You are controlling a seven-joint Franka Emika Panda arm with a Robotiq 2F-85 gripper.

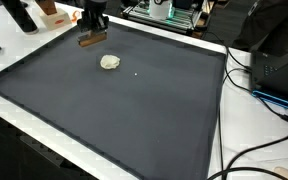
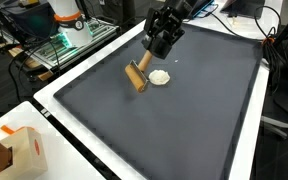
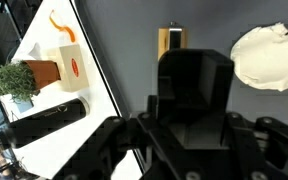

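Here's the gripper (image 2: 157, 48), black and chunky, poised above the dark grey mat (image 2: 194, 130), up and off to one side of the dough lump (image 2: 160, 77). Its jaws are about half open. The fingertips are hidden behind the gripper's own body in the wrist view, but the roller's handle is pinched between them.

Closest to it is the wooden roller (image 2: 136, 77). It is a short, stubby piece of light brown wood with a plain, smooth-looking surface. In an exterior view it is held at a slant above the mat just beside the dough lump, and the two look apart, though only just. From the wrist the roller (image 3: 171, 40) shows as a small tan rectangle with a dark bit at its far end, off to the side of the dough lump (image 3: 267, 57). In an exterior view the roller (image 1: 92, 40) sits right under the gripper, farther back than the dough lump.

The dough lump is pale cream, roundish and a little flattened, with an uneven edge.

Well away from the dough lump, off the mat on the white table (image 3: 104, 125), stand an orange-and-white carton (image 3: 70, 62), a small potted plant (image 3: 16, 80) and a black cylinder (image 3: 46, 118).
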